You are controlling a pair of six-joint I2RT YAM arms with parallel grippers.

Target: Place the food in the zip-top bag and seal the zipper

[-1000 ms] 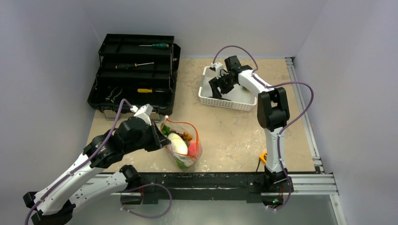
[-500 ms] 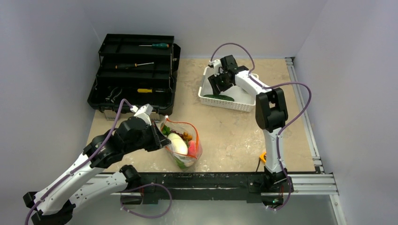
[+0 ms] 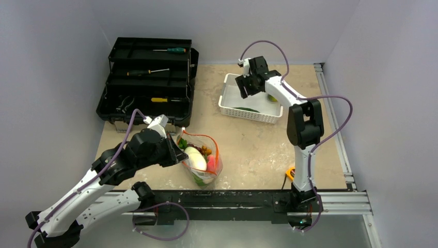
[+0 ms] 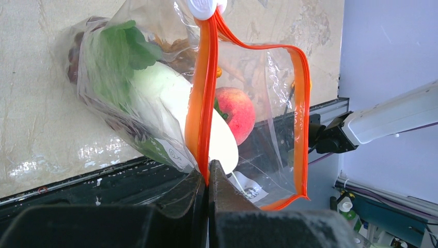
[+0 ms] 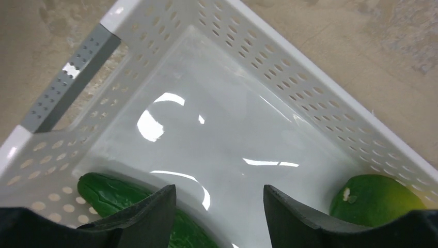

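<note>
Left gripper [image 4: 207, 178]: we see it clamped tight on the zipper [image 4: 202, 93].
Zip-top bag [image 3: 202, 161]: resting on the bench [image 3: 248, 144] beside the left arm, its mouth gaping; cabbage [image 4: 155, 98] and peach [image 4: 235, 111] are inside.
Right gripper [image 5: 217, 196]: we see its jaws apart, holding nothing, over the white basket [image 5: 289, 67].
Basket contents: we count a cucumber [image 5: 103, 188] and a round green fruit [image 5: 377, 199].

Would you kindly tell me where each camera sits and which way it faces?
Top external: high behind the bases, looking down on table, basket, zip-top bag; left arm and right arm show.
Left wrist: faces along the shut left gripper pinching the zipper.
Right wrist: looks down into the basket past the open right gripper; cucumber there.
Shared: zip-top bag in top and left wrist; basket in top and right wrist.
</note>
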